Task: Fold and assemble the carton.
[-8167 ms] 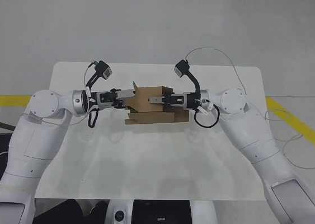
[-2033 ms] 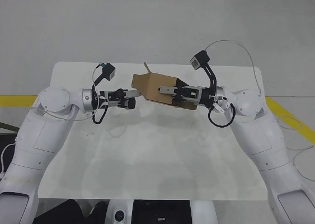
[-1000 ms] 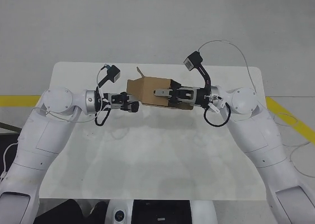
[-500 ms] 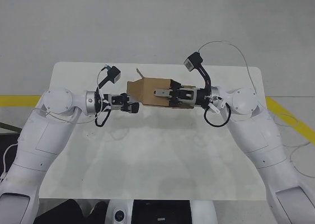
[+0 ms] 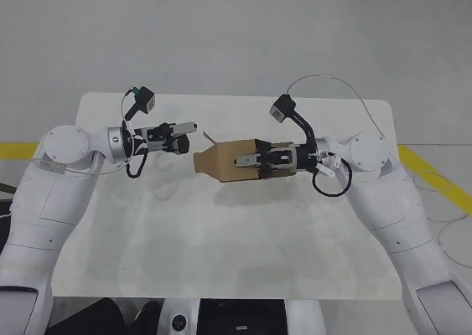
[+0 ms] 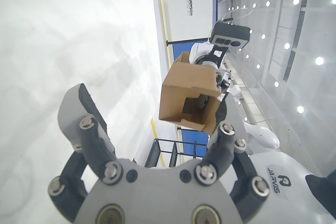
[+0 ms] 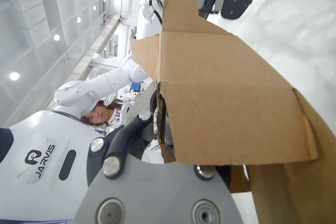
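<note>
Right pincer [image 5: 249, 160] clamped on carton [image 5: 215, 162], held off desk [image 5: 219, 251], its part-folded end toward 9 o'clock. Left pincer [image 5: 187, 127] spread wide, empty, at carton's 10 o'clock, not touching.

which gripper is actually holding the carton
The right gripper, clamped on a wall of the carton. The left gripper is open and empty, apart from the carton.

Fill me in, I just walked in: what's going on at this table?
A two-armed robot is assembling a brown carton. The right claw grips it by one wall, holding it over the white table. The end facing the other arm is only partly folded shut, a gap showing. The left claw is open, apart from the carton.
</note>
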